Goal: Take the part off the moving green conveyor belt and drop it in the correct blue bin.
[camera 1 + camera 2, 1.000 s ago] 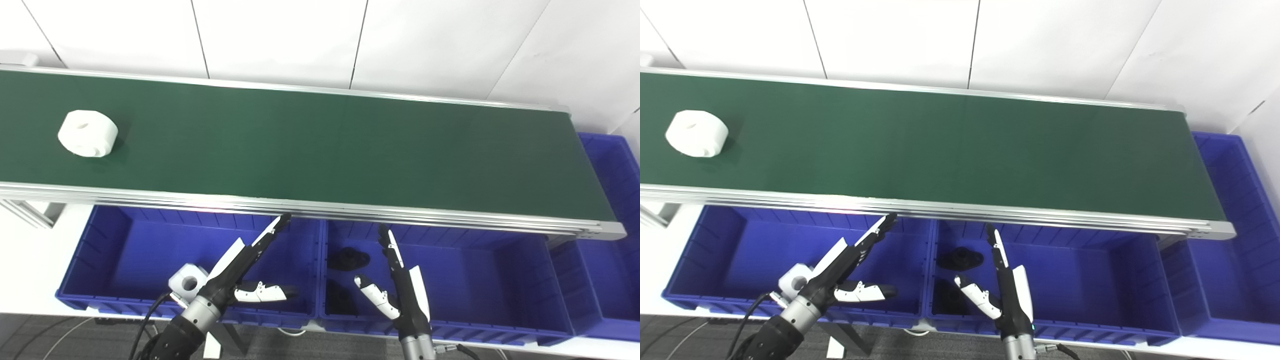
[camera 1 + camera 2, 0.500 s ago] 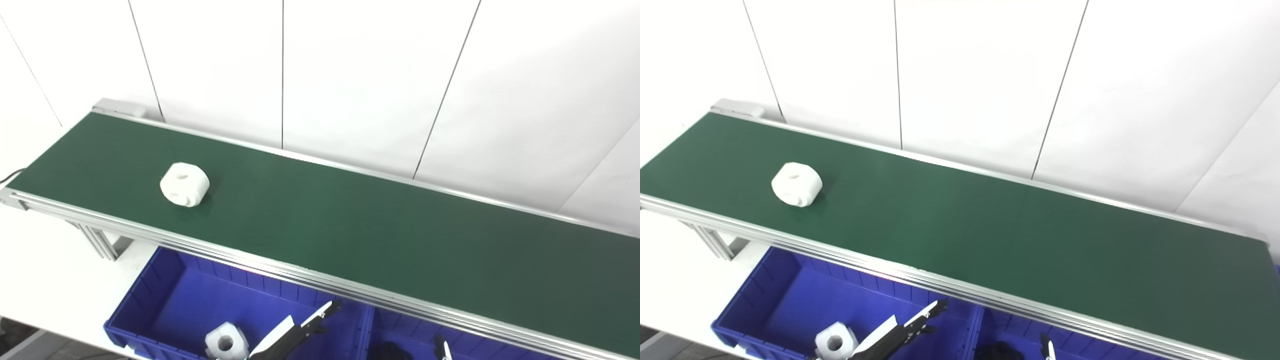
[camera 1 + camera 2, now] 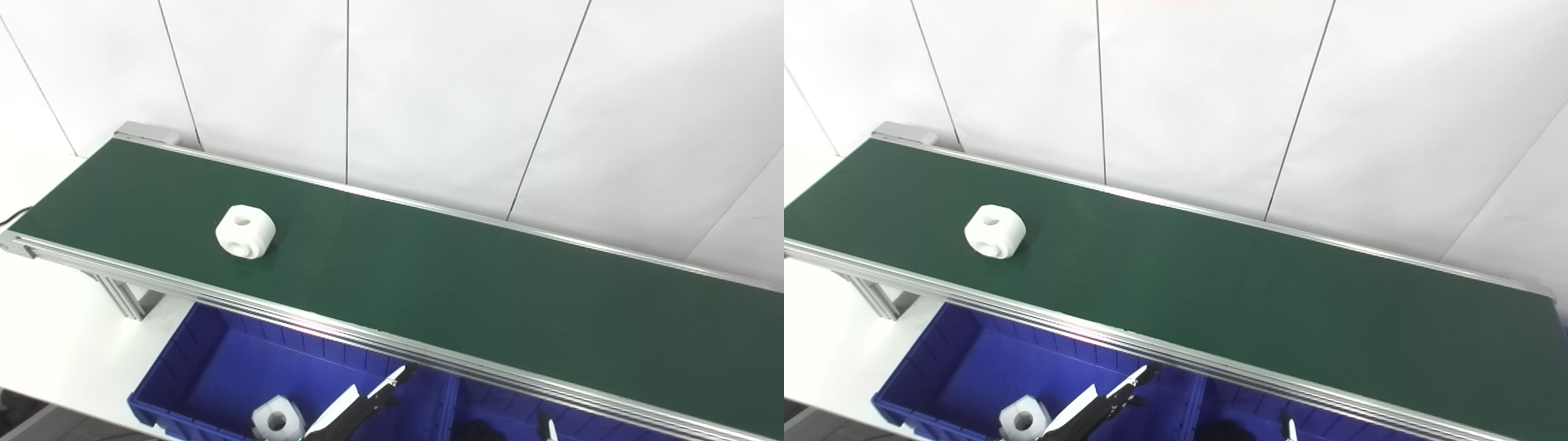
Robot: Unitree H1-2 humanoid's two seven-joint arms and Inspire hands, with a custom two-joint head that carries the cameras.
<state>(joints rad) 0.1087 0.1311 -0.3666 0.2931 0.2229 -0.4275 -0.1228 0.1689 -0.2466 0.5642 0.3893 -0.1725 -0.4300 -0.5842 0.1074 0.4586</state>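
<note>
One chunky white plastic part with a round hole (image 3: 245,231) sits on the long green conveyor belt (image 3: 429,282), toward its left end.
Both hands are cropped at the bottom edge: the left hand (image 3: 361,407) shows straight fingers holding nothing over the blue plastic bin (image 3: 961,361); only a fingertip of the right hand (image 3: 545,427) shows, its state unreadable; the right-eye view shows more belt end.

factory line: conveyor belt (image 3: 429,288), blue bins (image 3: 202,373).

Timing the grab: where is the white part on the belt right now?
The white part lies on the green belt toward its left end, beyond the left blue bin, untouched by either hand.
</note>
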